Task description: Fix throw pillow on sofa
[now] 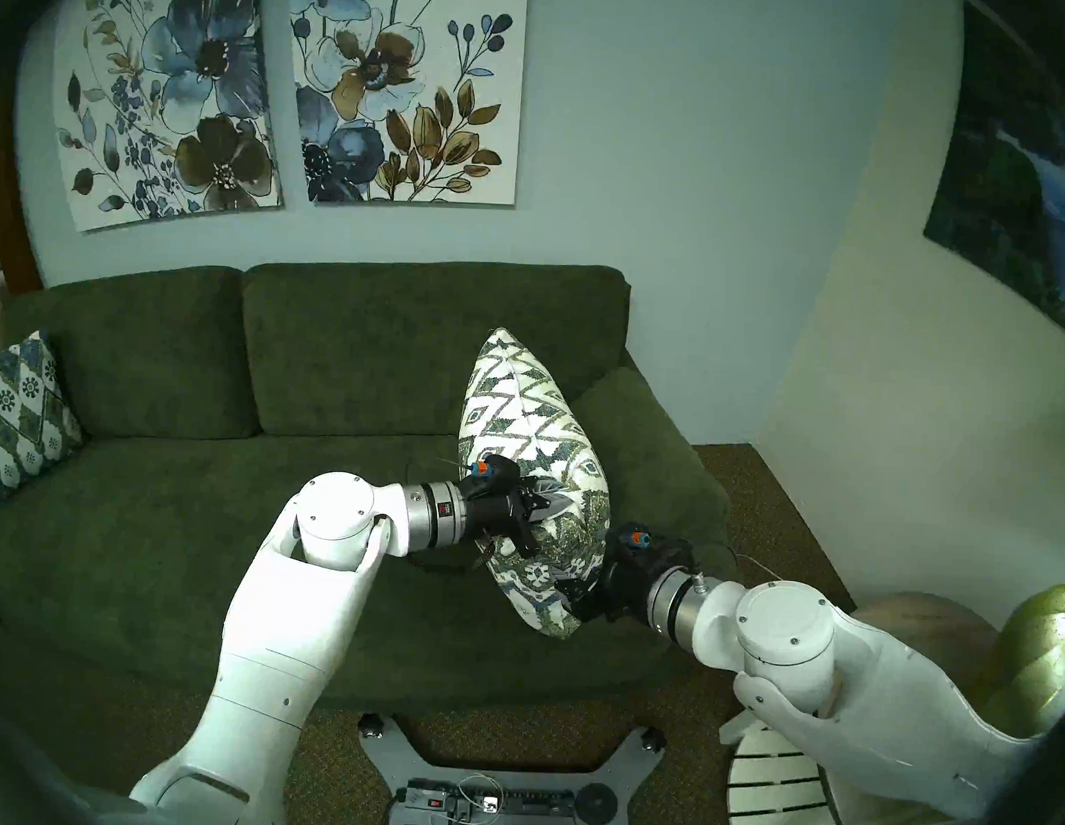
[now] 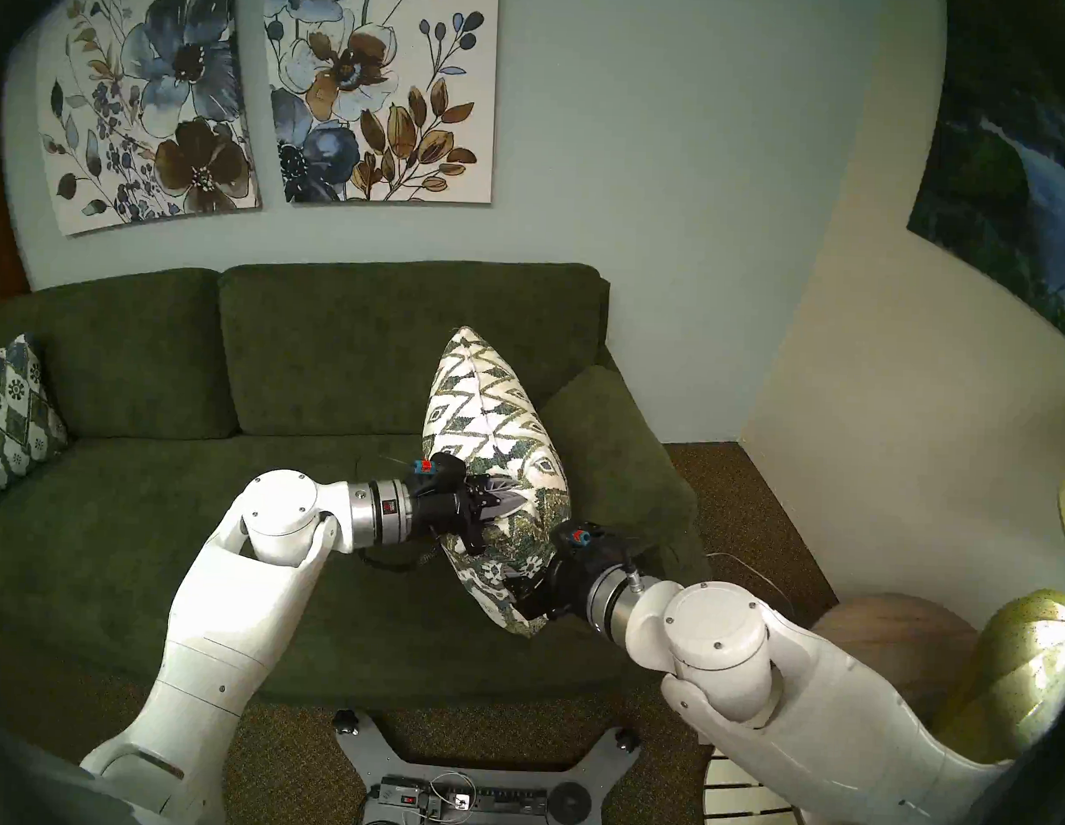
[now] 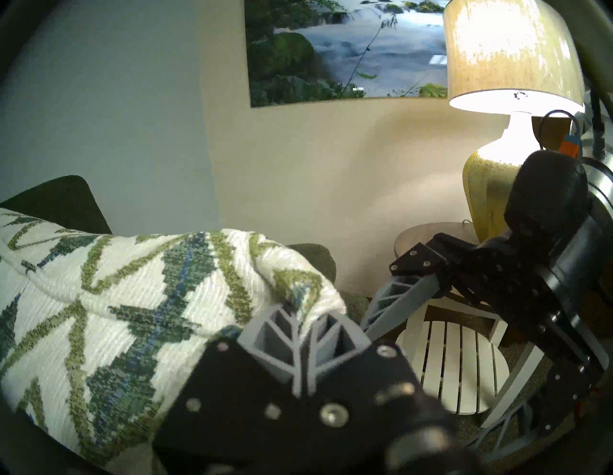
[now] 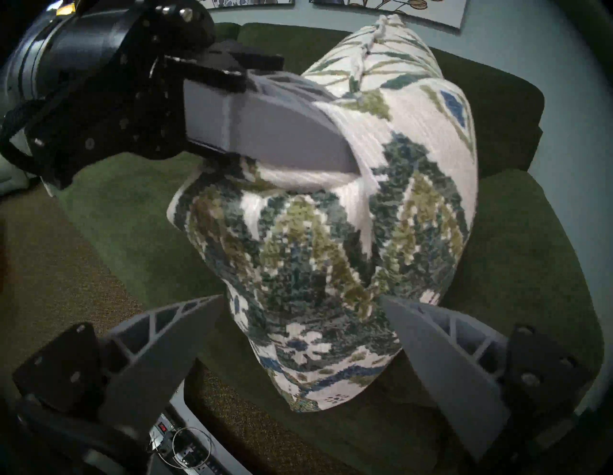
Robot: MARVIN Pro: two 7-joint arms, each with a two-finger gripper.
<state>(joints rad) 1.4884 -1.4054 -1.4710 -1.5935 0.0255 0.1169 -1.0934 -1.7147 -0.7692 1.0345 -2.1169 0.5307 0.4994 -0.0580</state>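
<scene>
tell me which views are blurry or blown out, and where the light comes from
Left wrist: the lit lamp blows out its shade, and the left gripper mount close to the lens is soft. Right wrist: dim, the throw pillow fairly sharp. Head views: dim, bluish, walls bowed by fisheye.

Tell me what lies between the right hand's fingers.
The lower end of the throw pillow sits between the right hand fingers, which stand spread either side; the right wrist view shows it.
</scene>
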